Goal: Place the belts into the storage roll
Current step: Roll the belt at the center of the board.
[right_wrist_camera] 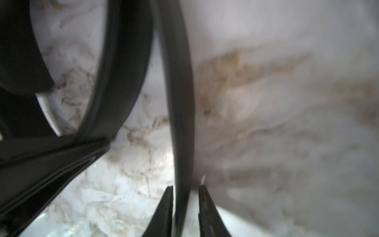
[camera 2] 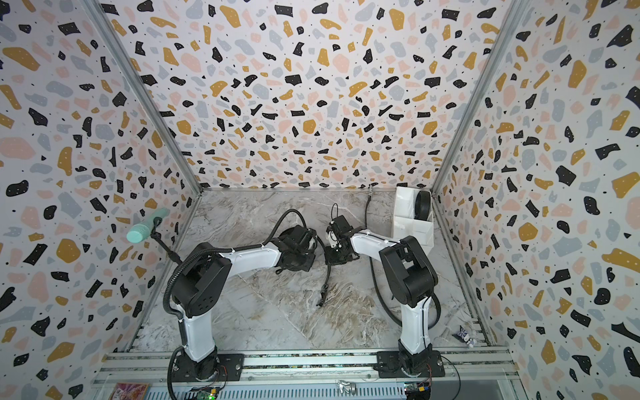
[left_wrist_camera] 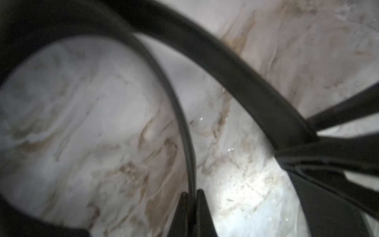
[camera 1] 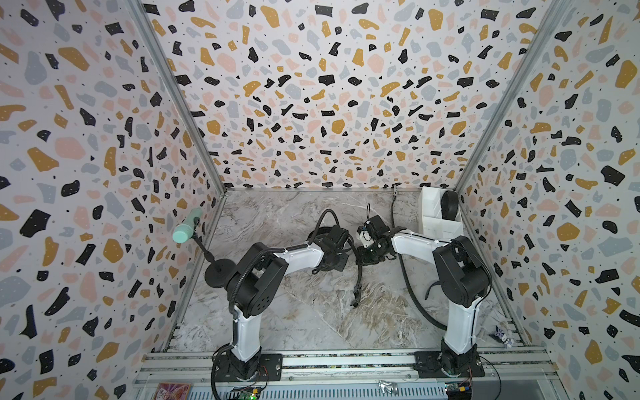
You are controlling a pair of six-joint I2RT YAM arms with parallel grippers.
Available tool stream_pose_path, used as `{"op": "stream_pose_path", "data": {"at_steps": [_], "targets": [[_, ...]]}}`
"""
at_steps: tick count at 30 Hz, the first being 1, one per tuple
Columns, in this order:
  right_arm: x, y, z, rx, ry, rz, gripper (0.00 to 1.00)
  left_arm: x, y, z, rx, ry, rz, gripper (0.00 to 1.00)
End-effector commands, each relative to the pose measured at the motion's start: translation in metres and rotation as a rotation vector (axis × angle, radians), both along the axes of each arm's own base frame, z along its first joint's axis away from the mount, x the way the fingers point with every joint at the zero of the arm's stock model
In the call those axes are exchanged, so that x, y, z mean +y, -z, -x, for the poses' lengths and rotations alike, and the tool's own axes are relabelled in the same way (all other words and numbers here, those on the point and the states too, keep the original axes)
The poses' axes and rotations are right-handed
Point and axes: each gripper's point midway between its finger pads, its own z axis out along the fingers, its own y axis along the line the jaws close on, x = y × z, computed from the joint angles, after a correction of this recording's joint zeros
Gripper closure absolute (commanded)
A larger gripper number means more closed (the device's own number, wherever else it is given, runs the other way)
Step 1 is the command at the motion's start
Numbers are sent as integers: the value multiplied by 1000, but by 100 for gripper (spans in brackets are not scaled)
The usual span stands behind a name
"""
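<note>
In both top views one belt is already sitting stored: a coiled belt point(camera 1: 450, 205) is standing on edge in a back cell of the storage roll point(camera 1: 433, 207). This white divided box is resting in the far right corner of the tabletop point(camera 1: 294, 311). Its nearer cells, as far as they are showing, are holding nothing.

A second, loose belt point(camera 1: 360, 277) is lying mid-tabletop between the two arms. It is curling into loops by the hands, and its buckle end point(camera 1: 356, 294) is trailing toward the robot's bases. In its wrist view the left hand point(left_wrist_camera: 191, 197) is closed, pinching this belt's strap edge-on. The right hand point(right_wrist_camera: 185, 188) is straddling a strap that appears to be the same belt. One of its fingers point(right_wrist_camera: 166, 205) is touching the strap, while a sliver of tabletop is showing beside the other. Whether this hand is clamping yet cannot be told.

A third, thin belt point(camera 1: 393, 207) is lying stretched out near the box, starting at the back wall and passing behind the right arm point(camera 1: 415, 242). Neither hand is touching it.

The task is looking roughly a third done. The loose belt is being gathered but is not yet coiled tightly enough for a cell, and it is well apart from the box. It needs rolling and carrying over, and then the thin belt needs the same.
</note>
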Motion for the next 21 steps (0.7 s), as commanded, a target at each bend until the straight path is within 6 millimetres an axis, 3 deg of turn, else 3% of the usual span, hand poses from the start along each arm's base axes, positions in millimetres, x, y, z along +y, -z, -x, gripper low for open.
{"op": "stream_pose_path", "data": {"at_steps": [1,4,10,17,21], "targets": [[5,-10,27,38,3,-38,84,-18,-12,-27,-87,-9,41,100],[14,-9,53,81,-1,-71,92,-28,-10,-44,-94,-19,66,100],[39,-12,95,135,2,-147,95,-34,-5,-72,-97,-48,105,100],[78,-23,111,165,-30,-258,95,-29,-2,-107,-113,-123,149,100],[105,-24,119,200,-106,-293,95,-36,1,-114,-105,-126,177,100]]}}
